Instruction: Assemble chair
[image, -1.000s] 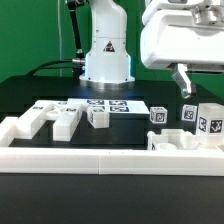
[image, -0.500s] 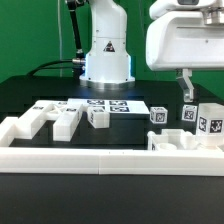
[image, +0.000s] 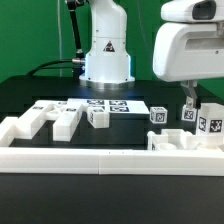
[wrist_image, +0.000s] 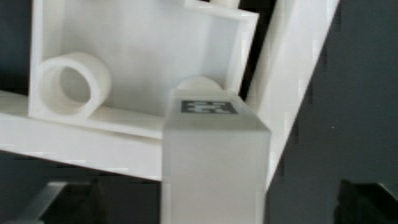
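Note:
The chair is in loose white parts with square tags. In the exterior view, three tagged upright blocks stand at the right: a small one (image: 158, 115), a middle one (image: 188, 113) and a taller one (image: 211, 121). My gripper (image: 194, 100) hangs just above the last two. In the wrist view a tagged white post (wrist_image: 214, 150) rises between the dark fingers (wrist_image: 64, 200) with a gap on each side, so the gripper (wrist_image: 217, 208) is open and holds nothing. Behind the post lies a flat white piece with a round hole (wrist_image: 71, 86).
More white chair parts (image: 62, 118) lie at the exterior view's left. The marker board (image: 112, 104) lies flat in front of the robot base (image: 106, 55). A low white border wall (image: 100, 157) runs along the front, and a white bracket-like piece (image: 186, 141) sits against it at the right.
The gripper has moved toward the exterior view's right and slightly down, over the tagged blocks. Its jaws stayed open. No part has moved.

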